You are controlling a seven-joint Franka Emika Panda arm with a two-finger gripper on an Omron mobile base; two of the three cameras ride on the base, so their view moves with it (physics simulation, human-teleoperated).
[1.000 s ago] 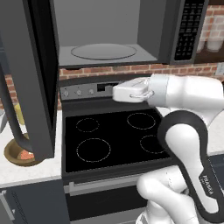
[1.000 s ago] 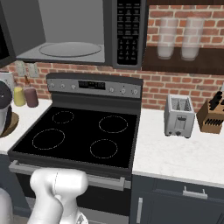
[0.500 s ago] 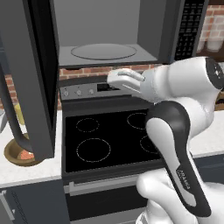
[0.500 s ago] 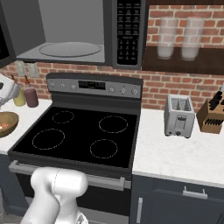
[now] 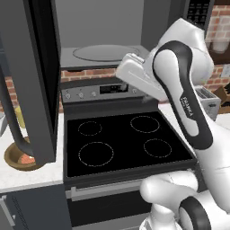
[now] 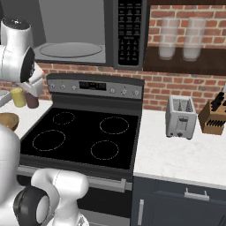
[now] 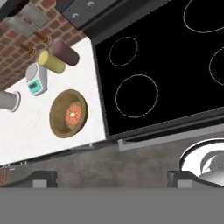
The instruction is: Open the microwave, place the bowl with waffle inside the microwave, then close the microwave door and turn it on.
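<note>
The microwave (image 5: 103, 49) hangs above the stove (image 5: 121, 141) with its cavity exposed and the glass turntable (image 5: 105, 52) bare. The microwave door (image 5: 31, 76) stands swung out to the left of the stove, its lower edge and curved handle (image 5: 13, 121) hanging over the counter (image 7: 30, 131) beside the stove's left edge. The keypad (image 6: 130, 31) runs down the microwave's right side. The stove's four rings are bare, so the black top is open from front to back. Right of the stove a white counter (image 6: 176, 154) carries a toaster (image 6: 180, 117) and a knife block (image 6: 214, 115). Left of the stove the bowl (image 7: 68, 113) sits near the counter's front edge, close to the stove's side, partly under the door in the left base view; the waffle (image 7: 73, 113) lies in its middle. Behind the bowl, toward the brick wall, lie a yellow jar (image 7: 50, 62) and a maroon jar (image 7: 65, 53), touching, with a small scale (image 7: 36, 79) just beside them. The gripper (image 7: 111, 178) is high above the stove's front left corner, fingers spread wide and holding nothing.
</note>
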